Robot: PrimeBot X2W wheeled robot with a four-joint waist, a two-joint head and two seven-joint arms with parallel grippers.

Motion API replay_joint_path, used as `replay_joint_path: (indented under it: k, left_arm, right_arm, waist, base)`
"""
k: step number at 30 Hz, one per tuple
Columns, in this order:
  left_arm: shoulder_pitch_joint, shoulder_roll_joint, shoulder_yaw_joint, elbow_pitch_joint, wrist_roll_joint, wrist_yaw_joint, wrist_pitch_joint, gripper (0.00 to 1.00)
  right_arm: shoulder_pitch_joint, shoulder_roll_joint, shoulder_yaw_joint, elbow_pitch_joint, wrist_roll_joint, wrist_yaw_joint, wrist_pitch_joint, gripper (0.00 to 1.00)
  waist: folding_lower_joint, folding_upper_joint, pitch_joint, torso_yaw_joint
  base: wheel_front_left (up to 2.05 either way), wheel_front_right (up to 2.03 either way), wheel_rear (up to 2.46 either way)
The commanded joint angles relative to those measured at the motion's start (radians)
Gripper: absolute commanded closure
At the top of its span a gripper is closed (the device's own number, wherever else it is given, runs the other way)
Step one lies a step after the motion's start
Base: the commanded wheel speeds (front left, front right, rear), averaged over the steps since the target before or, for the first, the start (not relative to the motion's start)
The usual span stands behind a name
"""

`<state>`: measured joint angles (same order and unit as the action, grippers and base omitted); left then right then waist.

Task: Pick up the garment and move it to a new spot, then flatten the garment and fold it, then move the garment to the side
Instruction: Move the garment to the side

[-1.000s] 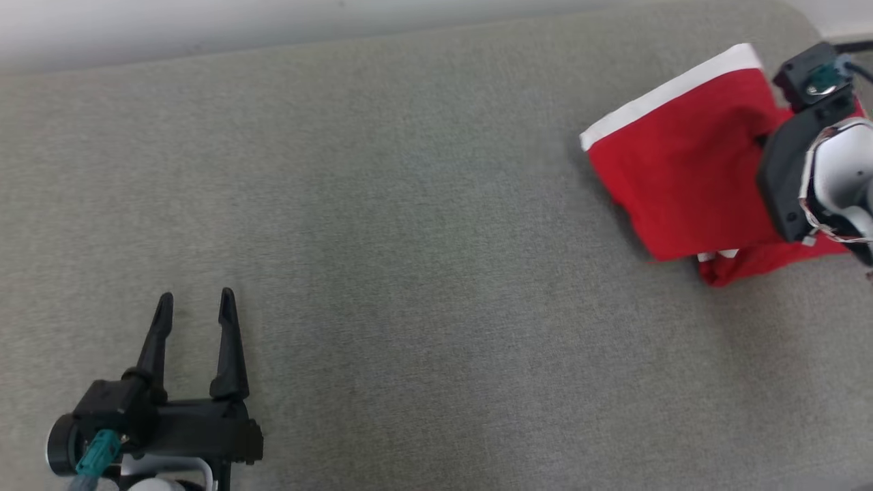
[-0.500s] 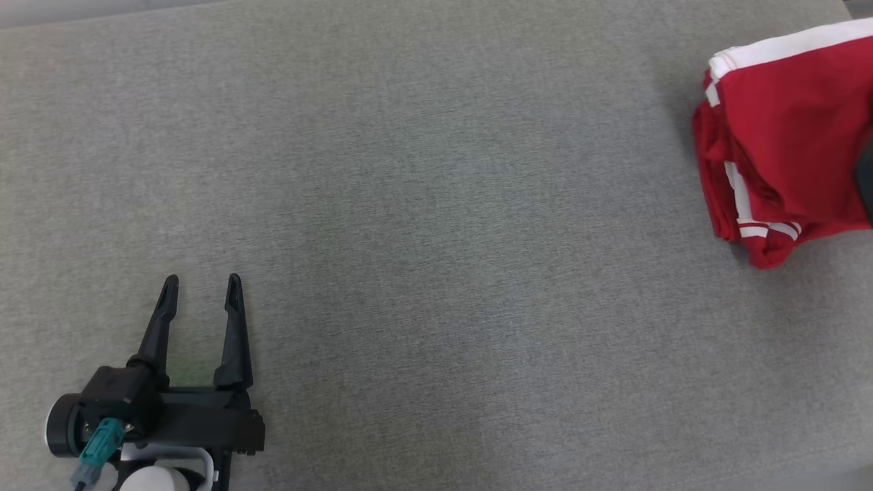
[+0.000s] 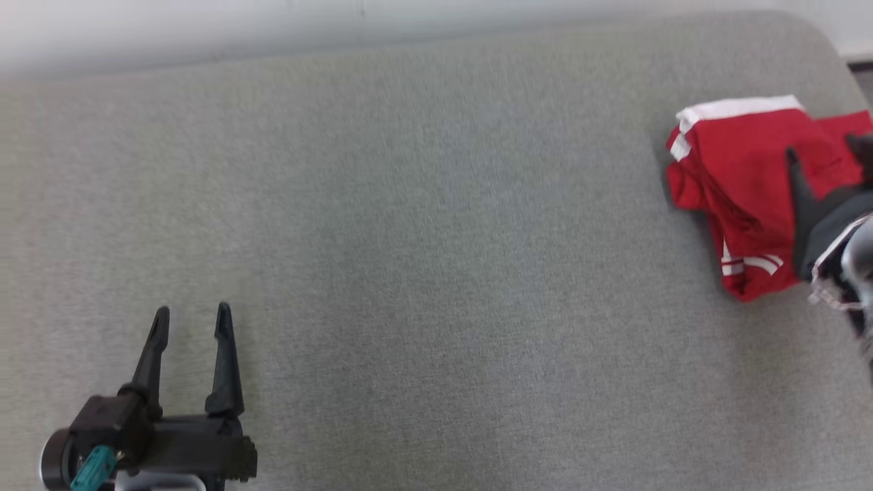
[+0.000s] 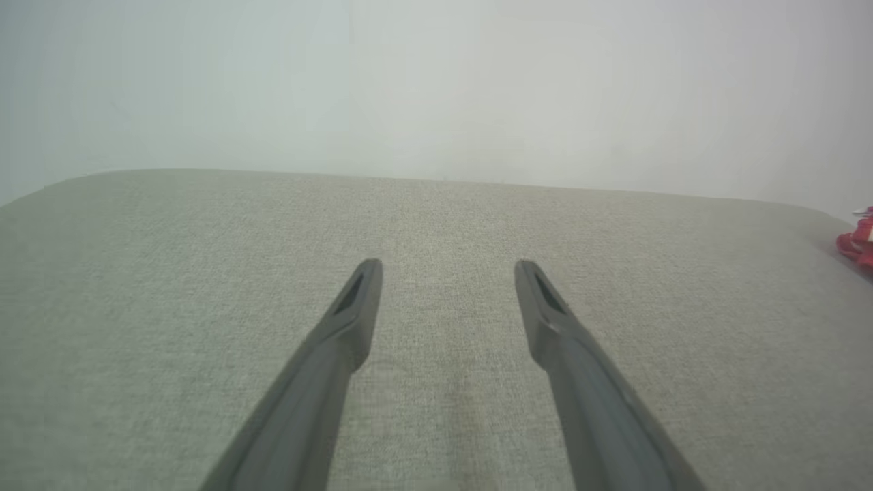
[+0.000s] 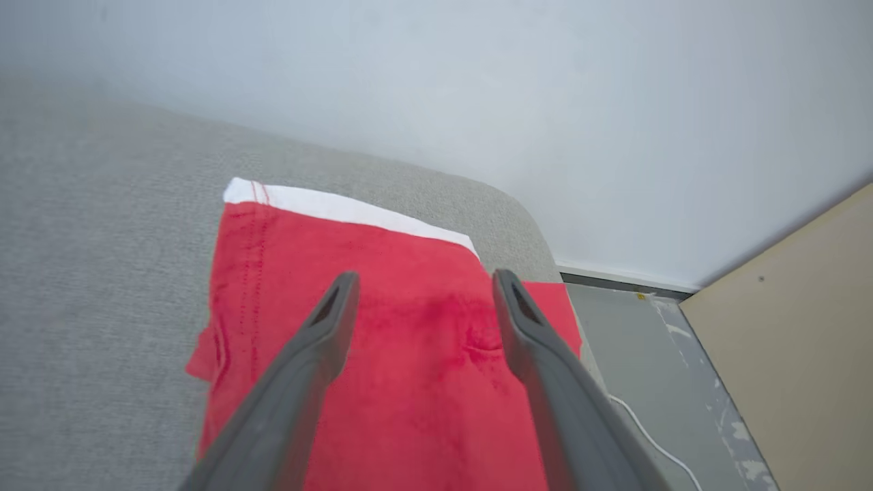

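The garment (image 3: 736, 170) is red with white trim and stripes. It lies folded in a compact heap at the far right of the grey cushioned surface (image 3: 436, 239), near its rounded corner. My right gripper (image 3: 824, 146) hangs open just over the garment's right part, with nothing between its fingers. The right wrist view shows the gripper (image 5: 423, 279) above the red cloth (image 5: 409, 382) with its jaws well apart. Far from the garment, my left gripper (image 3: 192, 310) hovers open and empty at the lower left. In the left wrist view the gripper (image 4: 447, 266) points over bare cushion, with a sliver of garment (image 4: 861, 242) at the right edge.
A pale wall (image 3: 273, 27) runs behind the cushion. Past the cushion's right edge lies grey floor with a thin white cable (image 5: 641, 423) and a beige board (image 5: 784, 327). Bare cushion stretches between the two grippers.
My right gripper has opened and let go of the garment, which now lies folded at the far right. The head camera has shifted. The left gripper has stayed put.
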<state>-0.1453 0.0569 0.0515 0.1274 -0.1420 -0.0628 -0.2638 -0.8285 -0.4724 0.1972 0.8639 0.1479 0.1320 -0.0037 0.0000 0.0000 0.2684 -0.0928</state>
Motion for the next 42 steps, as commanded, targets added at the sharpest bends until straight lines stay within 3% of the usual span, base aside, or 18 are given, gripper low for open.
replay_joint_path:
  k: [1,5,10,20,25,30,42]
  left_arm:
    - [0.014,-0.001,0.005,-0.001,-0.008,-0.001,0.0,0.0]
    - [0.052,-0.001,0.019,0.011,-0.012,0.009,0.0,0.0]
    - [0.095,-0.001,0.03,0.04,-0.013,0.016,0.0,0.0]
    - [0.119,0.002,0.032,0.088,-0.002,0.02,0.0,0.0]
    - [0.116,0.008,0.034,0.114,0.008,0.013,0.0,0.0]
    - [0.131,0.007,0.023,0.128,0.011,-0.005,0.0,0.0]
    - [0.144,-0.001,0.012,0.166,0.009,-0.015,0.0,0.0]
  right_arm:
    - [0.027,0.007,-0.01,-0.01,0.011,-0.003,-0.014,0.0]
    - [0.144,0.08,-0.078,-0.099,0.056,-0.003,-0.096,0.0]
    - [0.307,0.143,-0.077,-0.253,0.075,-0.003,-0.164,0.0]
    - [0.567,0.299,-0.113,-0.462,0.081,-0.003,-0.219,0.0]
    - [0.636,0.364,-0.108,-0.492,0.045,-0.003,-0.209,0.0]
    - [0.677,0.383,-0.082,-0.49,0.042,-0.003,-0.184,0.0]
    - [0.751,0.408,-0.15,-0.516,0.023,-0.003,-0.18,0.0]
  waist:
    - [0.0,0.0,-0.069,0.027]
    - [0.0,0.0,-0.138,0.04]
    - [0.0,0.0,-0.216,0.05]
    - [0.0,0.0,-0.31,0.076]
    - [0.0,0.0,-0.323,0.081]
    - [0.0,0.0,-0.329,0.089]
    - [0.0,0.0,-0.35,0.095]
  base:
    - [0.0,0.0,0.0]
    - [0.0,0.0,0.0]
    - [0.0,0.0,0.0]
    - [0.0,0.0,0.0]
    - [0.0,0.0,0.0]
    - [0.0,0.0,0.0]
    - [0.0,0.0,0.0]
